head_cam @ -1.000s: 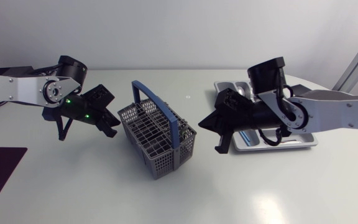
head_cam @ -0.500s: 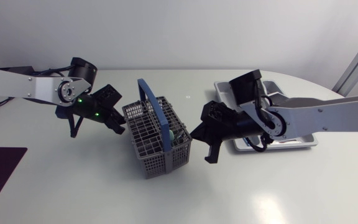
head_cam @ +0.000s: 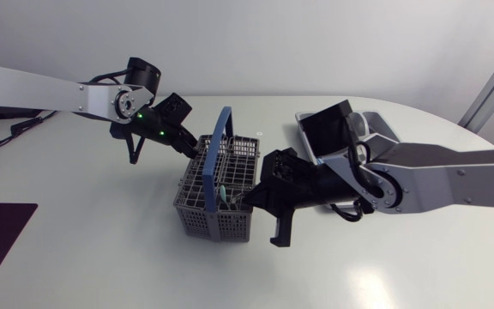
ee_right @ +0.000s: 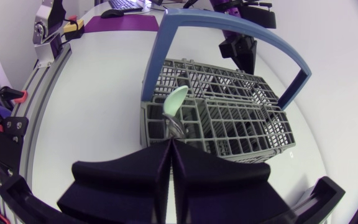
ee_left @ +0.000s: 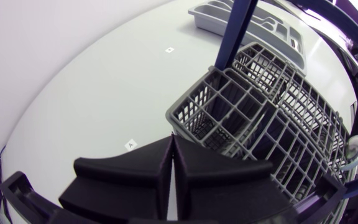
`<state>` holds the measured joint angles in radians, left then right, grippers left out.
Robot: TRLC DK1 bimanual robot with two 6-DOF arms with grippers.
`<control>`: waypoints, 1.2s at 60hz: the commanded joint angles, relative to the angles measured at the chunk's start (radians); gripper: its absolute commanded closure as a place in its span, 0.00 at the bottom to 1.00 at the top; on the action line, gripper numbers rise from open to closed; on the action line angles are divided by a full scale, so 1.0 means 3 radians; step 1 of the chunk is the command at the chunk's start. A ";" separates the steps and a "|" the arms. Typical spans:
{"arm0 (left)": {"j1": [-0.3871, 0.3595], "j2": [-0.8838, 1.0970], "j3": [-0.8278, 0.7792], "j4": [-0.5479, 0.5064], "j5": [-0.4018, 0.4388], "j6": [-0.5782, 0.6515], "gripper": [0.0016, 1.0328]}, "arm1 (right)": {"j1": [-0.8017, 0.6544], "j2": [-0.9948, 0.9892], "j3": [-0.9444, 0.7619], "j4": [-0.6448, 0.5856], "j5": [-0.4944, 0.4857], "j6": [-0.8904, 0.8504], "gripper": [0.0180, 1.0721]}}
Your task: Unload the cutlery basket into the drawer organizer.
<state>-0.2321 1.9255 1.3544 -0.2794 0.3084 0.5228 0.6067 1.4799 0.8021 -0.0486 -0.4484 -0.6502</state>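
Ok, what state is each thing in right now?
Basket: upright, handle raised, utensils inside.
Utensils: standing in a compartment, one green end up.
Organizer: flat on the table, contents unclear.
Left gripper: shut, empty, at the basket's rim.
Right gripper: shut, empty, just short of the utensils.

right gripper [ee_right: 170, 160], fingers pressed together, grey cutlery basket [ee_right: 241, 124] just ahead, blue handle [ee_right: 156, 62], pale green utensil [ee_right: 176, 99] inside nearest compartment
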 commanded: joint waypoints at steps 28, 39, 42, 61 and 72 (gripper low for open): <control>0.0140 -0.1034 -0.0935 -0.0209 0.0087 0.0185 0.97 | -0.0279 -0.0239 -0.0337 -0.0094 0.0012 -0.0103 0.95; 0.0140 -0.0431 -0.0613 -0.0091 0.0092 0.0175 0.97 | -0.0074 -0.0122 -0.0327 -0.0048 0.0124 -0.0057 0.95; 0.0124 -0.0247 -0.0455 -0.0091 0.0092 0.0134 0.97 | 0.0013 -0.0086 -0.0296 -0.0032 0.0186 -0.0026 0.95; 0.0032 0.0111 -0.0005 -0.0096 0.0112 0.0093 0.97 | 0.0396 0.0185 -0.0015 0.0050 0.0334 0.0122 0.95; 0.0053 0.0162 0.0169 -0.0183 0.0189 0.0093 0.97 | 0.0585 0.0390 0.0200 0.0085 0.0436 0.0219 0.95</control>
<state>-0.2199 1.9408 1.3624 -0.3168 0.3477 0.5568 0.7586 1.5631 0.8227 -0.0387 -0.3313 -0.6193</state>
